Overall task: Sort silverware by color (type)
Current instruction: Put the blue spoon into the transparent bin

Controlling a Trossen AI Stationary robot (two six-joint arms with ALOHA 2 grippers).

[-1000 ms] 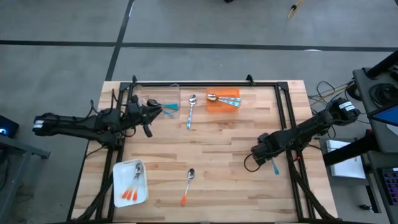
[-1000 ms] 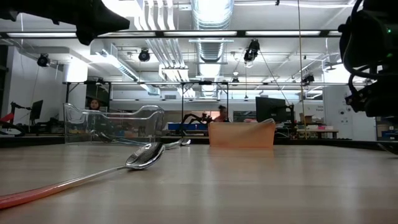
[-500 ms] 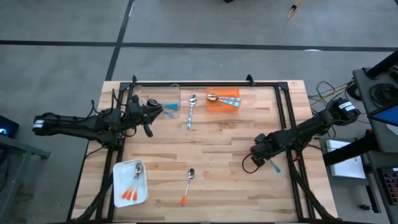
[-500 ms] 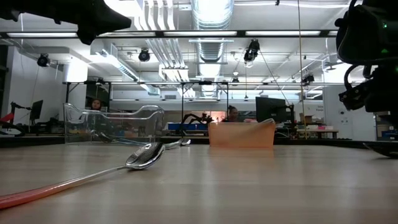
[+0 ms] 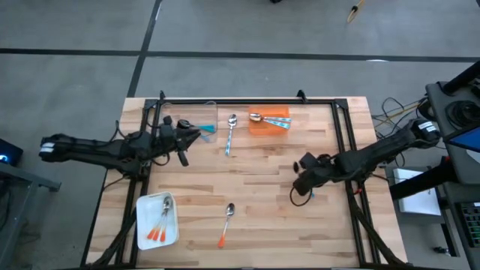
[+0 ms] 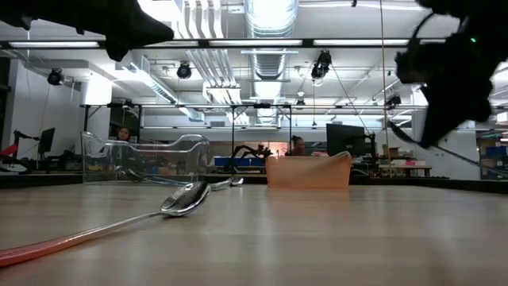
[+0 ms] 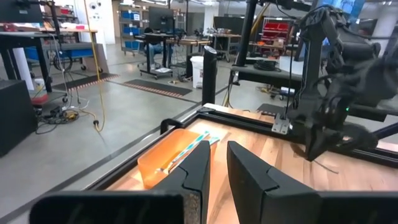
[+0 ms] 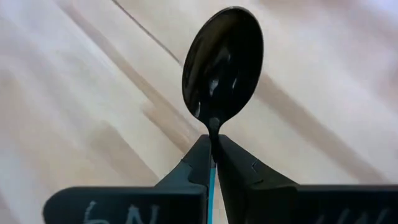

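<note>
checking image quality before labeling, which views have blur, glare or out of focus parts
Low view: the right arm is smeared by motion, ceiling lights glare, and the near orange-handled spoon is soft. Right wrist view: the dark spoon in the right gripper is sharp with glints, the table behind it blurred. Left wrist view: the far arm is slightly blurred. High view: even, no glare.

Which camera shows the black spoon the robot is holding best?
The right wrist view: the black spoon fills the picture, pinched at its neck by the right hand. In the high view only a sliver of teal handle shows under that hand. The low and left wrist views don't show it clearly.
</note>
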